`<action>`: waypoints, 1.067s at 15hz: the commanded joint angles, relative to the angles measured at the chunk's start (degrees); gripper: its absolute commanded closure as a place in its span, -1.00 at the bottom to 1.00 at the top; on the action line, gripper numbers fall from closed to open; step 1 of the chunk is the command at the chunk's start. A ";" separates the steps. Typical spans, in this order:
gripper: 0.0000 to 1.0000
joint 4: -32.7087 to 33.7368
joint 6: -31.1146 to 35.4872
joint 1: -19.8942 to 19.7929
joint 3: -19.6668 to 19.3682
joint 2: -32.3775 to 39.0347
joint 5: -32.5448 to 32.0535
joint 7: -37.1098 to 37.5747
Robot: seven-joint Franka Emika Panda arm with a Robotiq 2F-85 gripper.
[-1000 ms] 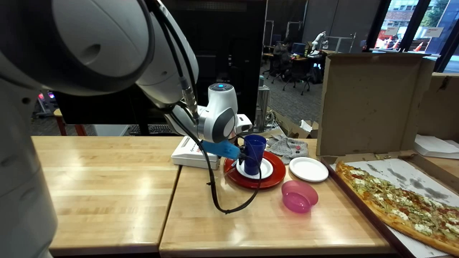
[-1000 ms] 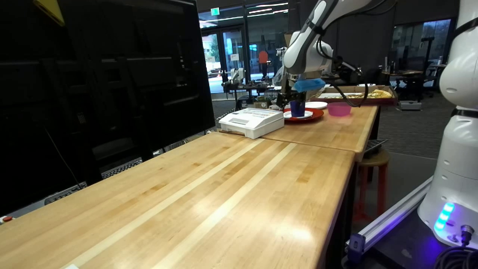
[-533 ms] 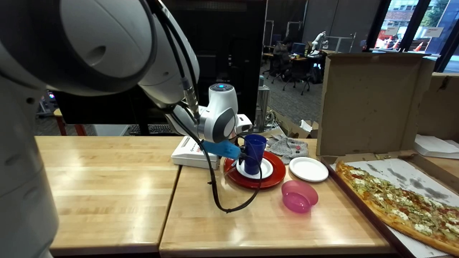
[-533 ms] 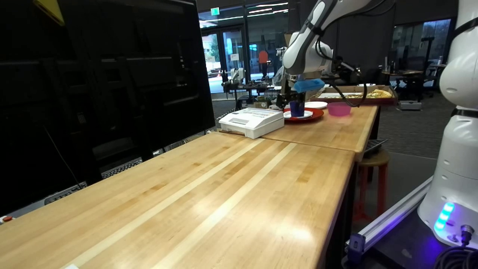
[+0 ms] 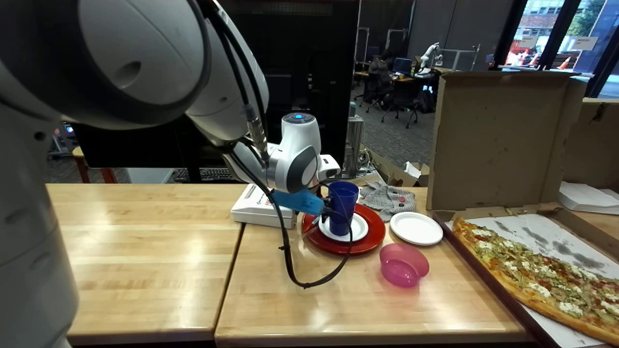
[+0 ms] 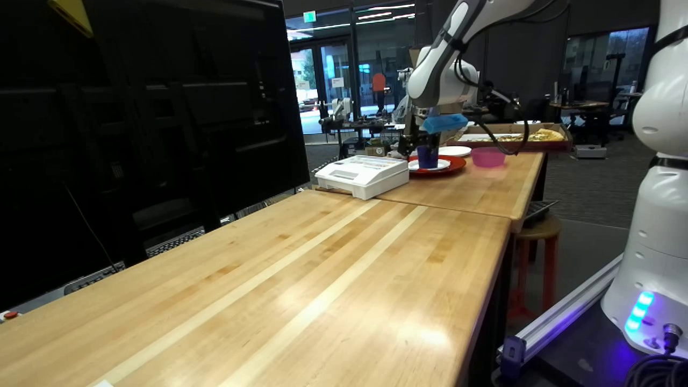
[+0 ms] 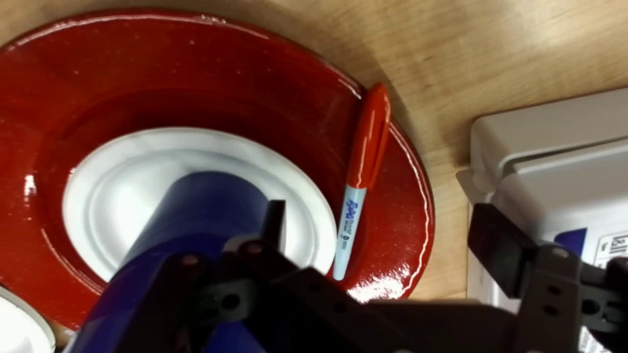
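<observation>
Both exterior views show the long counter (image 5: 145, 261) and open pizza box (image 5: 503, 150), while the wrist view looks down at the big red plate (image 7: 235, 68), with a strip of counter between its edge and the white box (image 7: 564, 181). The claw (image 7: 380, 220) is spread wide, one finger near the box and the other, over the small white plate (image 7: 122, 186), right beside the blue cup (image 7: 211, 211) standing there, but I can't tell if they touch. Seen between the fingers, the marker (image 7: 358, 184) lies on the red plate, clear only in the wrist view, its red cap poking over the rim.
</observation>
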 commanded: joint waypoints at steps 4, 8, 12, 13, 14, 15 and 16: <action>-0.86 -2.91 0.02 0.91 -0.71 -2.72 -0.66 4.39; -0.87 -3.89 0.29 0.91 -0.48 -3.18 -0.09 5.60; -0.84 -4.78 0.33 0.89 -0.24 -3.51 0.63 6.02; -0.84 -4.93 0.36 0.90 -0.19 -3.51 0.77 6.06; -0.83 -5.15 0.32 0.92 -0.14 -3.62 0.84 6.12; -0.81 -5.37 0.37 0.94 -0.09 -3.69 0.90 6.18; -0.78 -5.51 0.48 0.95 0.00 -3.62 1.10 6.11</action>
